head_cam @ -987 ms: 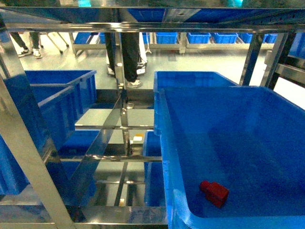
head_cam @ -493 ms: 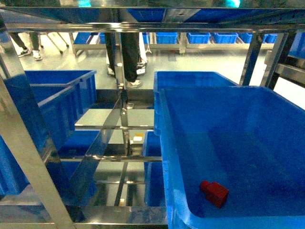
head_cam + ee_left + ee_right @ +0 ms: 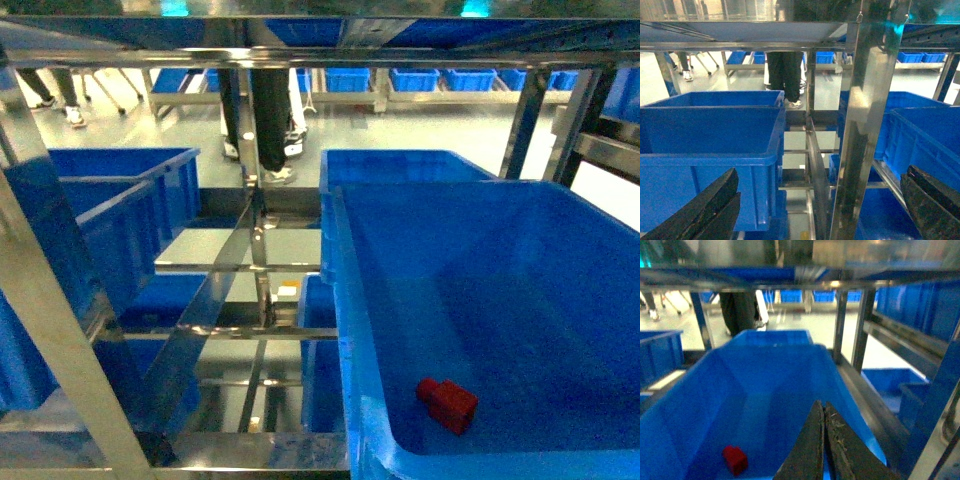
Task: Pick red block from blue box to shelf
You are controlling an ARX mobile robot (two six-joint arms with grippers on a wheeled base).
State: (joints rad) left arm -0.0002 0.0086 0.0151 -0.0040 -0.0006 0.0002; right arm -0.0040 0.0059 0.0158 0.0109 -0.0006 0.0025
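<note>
The red block lies on its side on the floor of the blue box, near the front left corner. The box stands on a tier of the steel shelf. No gripper shows in the head view. In the right wrist view the block lies down and to the left of my right gripper, which hangs above the box, shut and empty. My left gripper is open, with a shelf post straight ahead between its fingers.
Dark blue smooth-sided crates fill the shelf's left side, and one sits close before the left gripper. Another crate stands behind the blue box. A person's legs are beyond the rack. A shelf rail runs right of the box.
The red block and the box have not moved. The head view has drifted a touch, and the person behind the rack has shifted their feet.
</note>
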